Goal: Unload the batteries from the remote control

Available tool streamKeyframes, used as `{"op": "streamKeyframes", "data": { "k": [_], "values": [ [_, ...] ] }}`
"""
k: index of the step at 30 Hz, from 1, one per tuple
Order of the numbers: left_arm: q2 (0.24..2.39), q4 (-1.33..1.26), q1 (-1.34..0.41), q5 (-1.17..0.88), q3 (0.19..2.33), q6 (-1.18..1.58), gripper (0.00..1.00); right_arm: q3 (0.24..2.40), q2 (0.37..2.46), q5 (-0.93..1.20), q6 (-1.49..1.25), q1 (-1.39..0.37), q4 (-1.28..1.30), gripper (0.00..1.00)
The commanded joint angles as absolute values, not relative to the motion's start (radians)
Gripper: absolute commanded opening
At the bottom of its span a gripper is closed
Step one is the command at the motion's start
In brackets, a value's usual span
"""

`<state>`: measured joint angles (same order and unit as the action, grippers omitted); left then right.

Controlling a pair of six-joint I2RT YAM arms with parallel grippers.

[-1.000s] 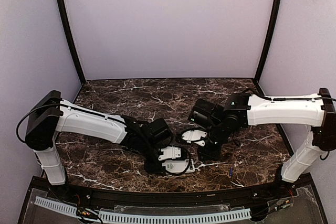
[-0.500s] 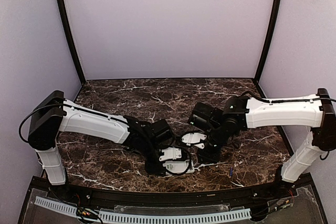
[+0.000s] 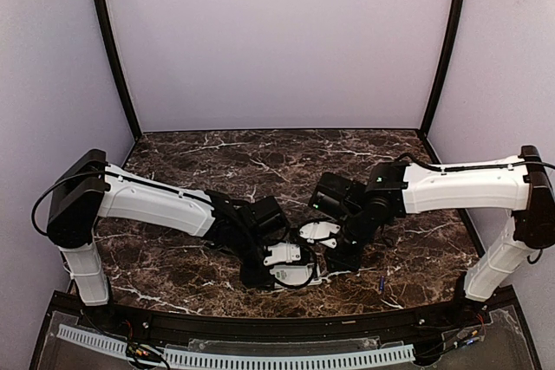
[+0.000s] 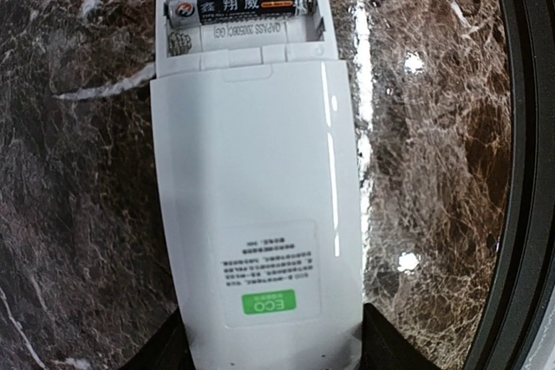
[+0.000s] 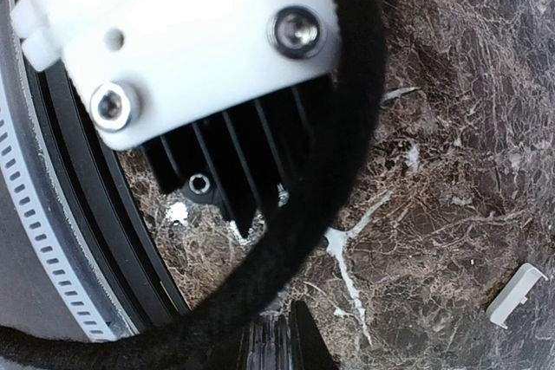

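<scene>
Half-open left gripper (image 4: pixel 273 351) clamps remote control (image 4: pixel 256 197) — right gripper (image 5: pixel 277 346) closed.

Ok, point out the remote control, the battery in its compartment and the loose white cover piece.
remote control (image 4: pixel 256 205), left wrist view, middle of its white back.
battery (image 4: pixel 236 8), left wrist view, its printed label.
cover piece (image 5: pixel 516 294), right wrist view, centre of its face.

Glossy plastic remote control (image 4: pixel 256 214), polished marble table (image 4: pixel 78 214)
</scene>
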<state>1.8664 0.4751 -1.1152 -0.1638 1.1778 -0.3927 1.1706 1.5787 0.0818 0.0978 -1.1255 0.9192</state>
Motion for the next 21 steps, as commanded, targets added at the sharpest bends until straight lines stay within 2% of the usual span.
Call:
{"op": "streamKeyframes", "data": {
  "k": [1,21],
  "values": [
    [1.865,0.508,-1.112,-0.157,1.203,-0.385,0.00,1.158,1.597,0.086,0.088,-1.134,0.917,0.00],
    [1.867,0.500,-1.113,-0.172,1.190,-0.367,0.00,1.160,1.643,0.033,0.053,-1.149,0.921,0.00]
  ]
}}
